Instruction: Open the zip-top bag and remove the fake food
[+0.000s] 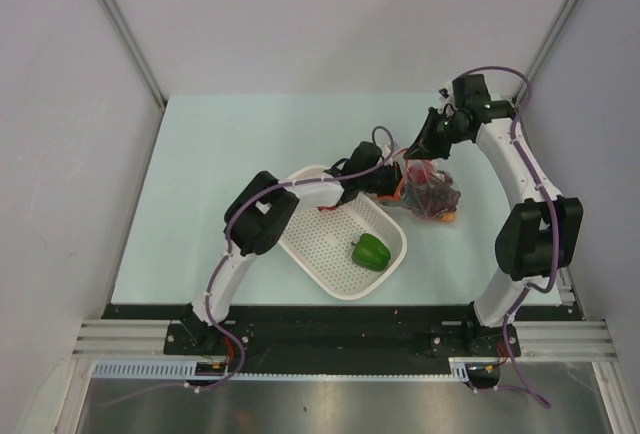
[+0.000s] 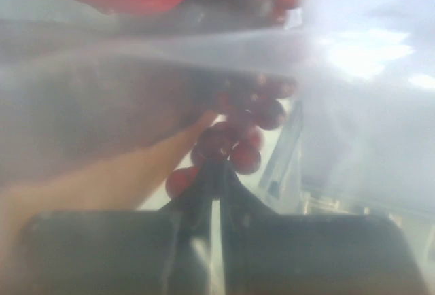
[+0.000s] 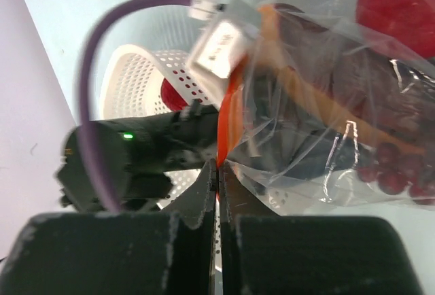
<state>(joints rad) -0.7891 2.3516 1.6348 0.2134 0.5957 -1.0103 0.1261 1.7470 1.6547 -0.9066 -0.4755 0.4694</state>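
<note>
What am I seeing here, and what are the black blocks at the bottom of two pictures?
Two robot arms work at a table. One picture looks down from above; the other two come from wrist cameras, so the black blocks are each arm's own tool. A basket on the table holds a pepper. The right tool pinches the orange strip of a clear bag of toy food. The left tool is shut, tips at the grapes; whether it grips them is unclear.

We look down on a pale green table (image 1: pixel 200 154), plain grey walls (image 1: pixel 330 14) closing it in on three sides, an aluminium rail (image 1: pixel 130 337) along its near edge.
</note>
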